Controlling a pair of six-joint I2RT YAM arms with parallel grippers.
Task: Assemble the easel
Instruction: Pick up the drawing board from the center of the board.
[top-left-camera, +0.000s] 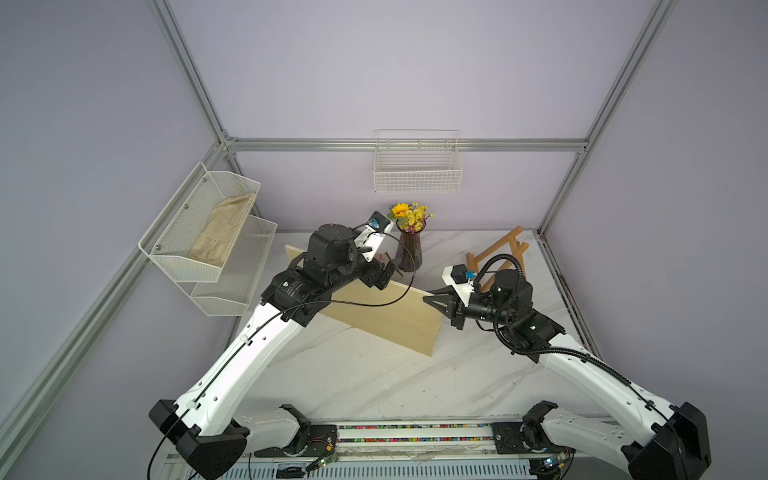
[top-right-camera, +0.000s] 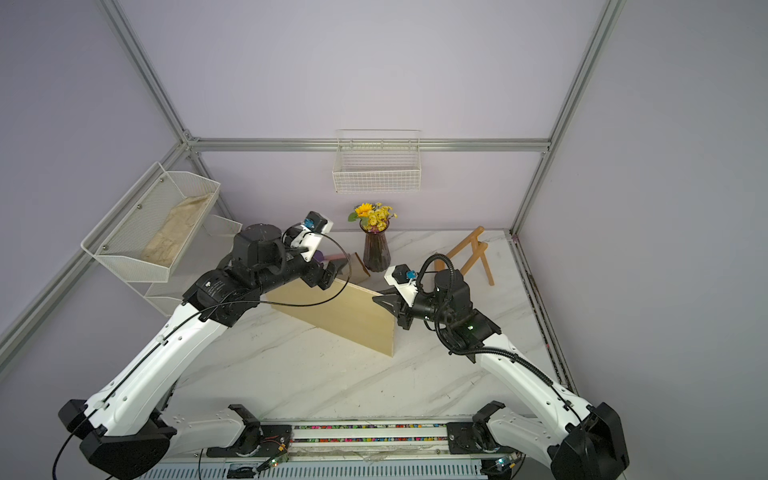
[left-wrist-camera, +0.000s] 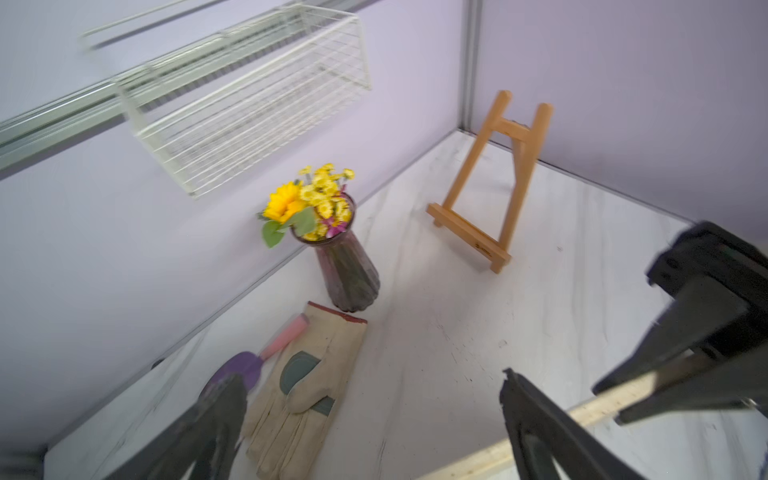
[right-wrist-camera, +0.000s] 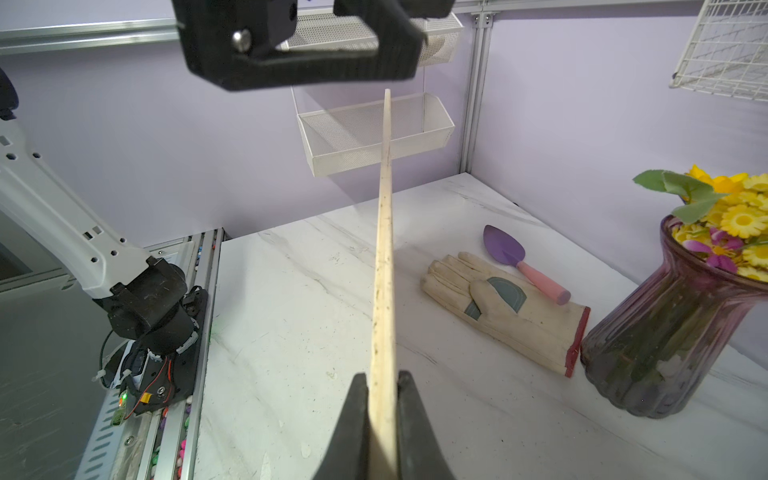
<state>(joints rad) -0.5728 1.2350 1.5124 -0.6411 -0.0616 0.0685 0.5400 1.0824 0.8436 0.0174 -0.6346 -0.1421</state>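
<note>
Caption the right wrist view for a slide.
Right gripper shut on the pale board, seen edge-on; glove, trowel and flower vase sit on the marble table.

glove and trowel lie near the vase, beyond the board.

a robot lab cell: aluminium frame, lilac wall panels, two arms at a marble-look table.

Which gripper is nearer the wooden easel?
Right. The right gripper, clamping the plywood board, sits in front of the easel; the left gripper hangs open in front of the vase.
</note>
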